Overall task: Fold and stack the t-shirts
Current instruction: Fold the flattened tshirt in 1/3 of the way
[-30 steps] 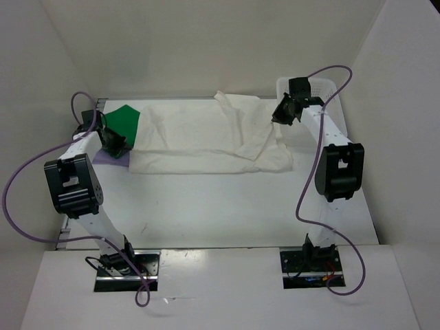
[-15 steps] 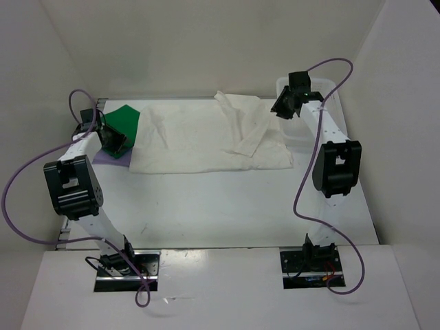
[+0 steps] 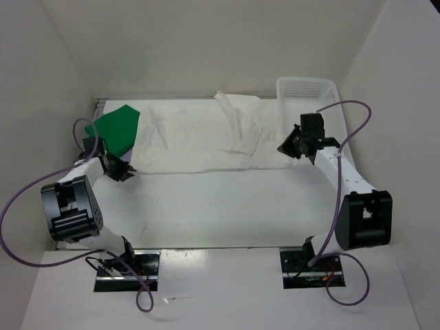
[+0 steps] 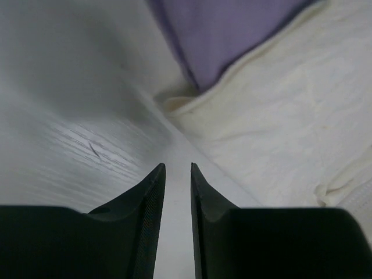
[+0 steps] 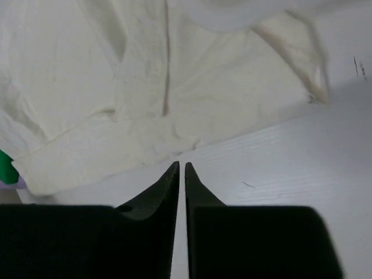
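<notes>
The creamy white t-shirt lies spread across the back of the table, with a rumpled sleeve at its right. The green t-shirt lies at its left end. The lavender t-shirt shows under the white shirt's left corner. My left gripper hangs just in front of that corner, its jaws nearly together and empty. My right gripper is at the white shirt's right front edge, shut and empty, above bare table.
A white plastic mesh basket stands at the back right, behind the right arm. White walls close in the table on the left, back and right. Purple cables loop from both arms.
Both grippers have drawn back toward the near side. The right one left the basket and came to the shirt's front right edge. The left one came off the green shirt.
</notes>
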Controlling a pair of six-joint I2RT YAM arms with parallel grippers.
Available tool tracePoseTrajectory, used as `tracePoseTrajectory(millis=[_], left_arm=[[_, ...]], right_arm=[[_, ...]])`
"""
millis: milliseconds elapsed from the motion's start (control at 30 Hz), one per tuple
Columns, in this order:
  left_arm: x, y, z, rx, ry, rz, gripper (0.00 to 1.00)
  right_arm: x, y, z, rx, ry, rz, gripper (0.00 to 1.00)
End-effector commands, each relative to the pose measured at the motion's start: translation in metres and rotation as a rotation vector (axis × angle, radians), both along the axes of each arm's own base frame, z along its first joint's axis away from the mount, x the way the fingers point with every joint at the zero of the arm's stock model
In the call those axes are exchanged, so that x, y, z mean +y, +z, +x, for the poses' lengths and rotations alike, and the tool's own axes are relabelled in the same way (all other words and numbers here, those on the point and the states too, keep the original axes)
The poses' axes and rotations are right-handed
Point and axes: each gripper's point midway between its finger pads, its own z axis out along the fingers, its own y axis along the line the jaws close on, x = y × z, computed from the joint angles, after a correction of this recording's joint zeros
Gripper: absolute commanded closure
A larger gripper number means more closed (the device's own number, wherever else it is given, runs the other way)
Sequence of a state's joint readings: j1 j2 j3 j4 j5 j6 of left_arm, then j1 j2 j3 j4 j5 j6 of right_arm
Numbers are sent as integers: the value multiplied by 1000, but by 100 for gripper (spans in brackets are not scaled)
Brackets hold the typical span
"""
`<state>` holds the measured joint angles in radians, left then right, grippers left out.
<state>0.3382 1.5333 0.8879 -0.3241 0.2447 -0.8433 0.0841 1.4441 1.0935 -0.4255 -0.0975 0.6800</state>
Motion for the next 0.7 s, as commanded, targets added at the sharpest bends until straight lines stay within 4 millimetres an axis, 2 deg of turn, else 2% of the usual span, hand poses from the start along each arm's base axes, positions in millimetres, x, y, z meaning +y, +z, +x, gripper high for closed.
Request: tracePoseTrajectory(millis=[0,33,67,133,200,300,367,400,467,500,567,667], left_arm=[[1,-13,9,-1,14,-45,69],[2,-22,10,13,14,-50,68],[1,-25,12,14,17,-64,68],[2,-32,16,25,30,-75,66],[3,-37,20,22,41,-81,65],[3,-41,27,19,53,-99,66],[4,-45,28,21,53,-100,71],[4,-44,30,12,53,-97,75],[5,-44,32,10,53,-96,84],[5,-44,32,10,53,-96,86],[2,-44,32,10,36,-91,92],[0,-45,35,13,30,-83,96]], right_arm=[[-6,-33,-13,38,-44,38,84],[-11,-35,-13,29,-67,48,67],[-17,-40,-14,34,-85,41,60],[-24,-55,-18,60,-116,31,49],[-36,-62,-16,68,-162,22,45],[-45,-80,-11,97,-216,-4,45],[-48,-90,-7,111,-247,-6,45],[-48,-101,-9,142,-248,-10,48],[-50,-106,-4,140,-278,-3,50],[-52,-115,-5,163,-287,-15,56],[-54,-120,-4,171,-303,-17,60],[-58,-124,1,176,-329,-32,60]])
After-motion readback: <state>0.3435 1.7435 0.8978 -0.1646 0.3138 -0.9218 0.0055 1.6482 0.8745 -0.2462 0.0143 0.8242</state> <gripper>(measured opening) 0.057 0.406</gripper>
